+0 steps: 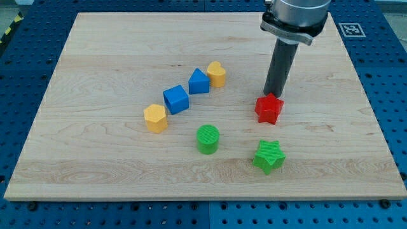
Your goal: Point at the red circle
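tip [272, 95] at top edge of red star block [269, 109] — touching or just behind it, cannot tell which. no red circle visible on board [95, 38]; only red piece is star-shaped. no jaws on rig — bare rod, holds nothing. judgement: if red star is target, tip is already on it, barely any travel needed.

Pale wooden board [95, 146] carries seven blocks: two yellow, two blue at ten o'clock, green cylinder [207, 138], green star [269, 156], red star [268, 109] at three.
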Action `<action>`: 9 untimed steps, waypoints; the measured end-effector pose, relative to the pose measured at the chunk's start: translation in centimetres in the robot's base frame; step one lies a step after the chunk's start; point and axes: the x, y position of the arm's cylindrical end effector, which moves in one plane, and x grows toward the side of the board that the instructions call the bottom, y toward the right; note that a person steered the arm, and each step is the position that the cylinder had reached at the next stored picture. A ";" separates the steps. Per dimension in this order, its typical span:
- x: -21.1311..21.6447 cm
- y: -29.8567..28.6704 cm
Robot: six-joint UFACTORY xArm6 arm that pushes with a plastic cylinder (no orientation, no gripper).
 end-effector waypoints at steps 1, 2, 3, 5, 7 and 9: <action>2.1 0.0; 3.9 0.0; 5.6 0.0; 3.4 3.0; -6.5 9.7; -14.3 15.8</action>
